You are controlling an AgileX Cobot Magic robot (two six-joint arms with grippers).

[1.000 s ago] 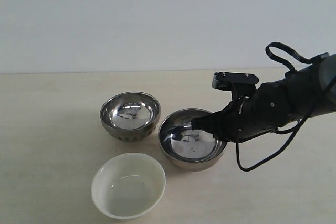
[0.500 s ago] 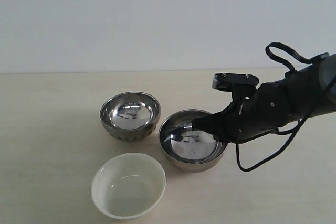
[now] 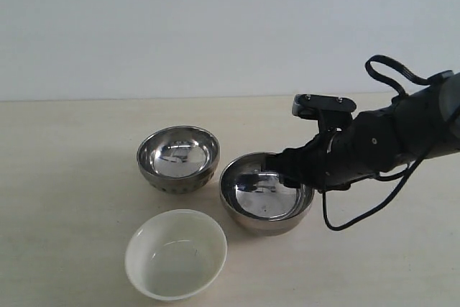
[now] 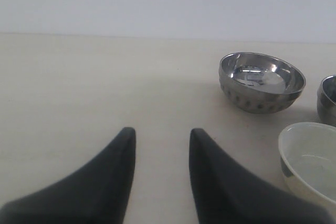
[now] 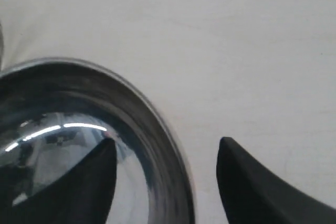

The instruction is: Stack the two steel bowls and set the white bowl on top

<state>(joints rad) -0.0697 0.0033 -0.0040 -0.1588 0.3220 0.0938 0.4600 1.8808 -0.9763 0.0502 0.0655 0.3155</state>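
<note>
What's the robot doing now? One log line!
right gripper: open, straddling smooth steel bowl rim | left gripper: open, empty | stack: not started

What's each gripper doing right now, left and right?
Left gripper: open, holding nothing.
Right gripper: open, one finger inside and one outside the rim of the smooth steel bowl, not clamped.

Mirror-bright steel bowls (image 3: 177,156) (image 3: 257,205), glossy white bowl (image 3: 176,253), matt table (image 3: 72,177).

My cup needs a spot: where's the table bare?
Bare: the beige table left of the dimpled steel bowl and round white bowl, and behind them. Crowded: where the black right hand straddles the rim of the smooth steel bowl.
</note>
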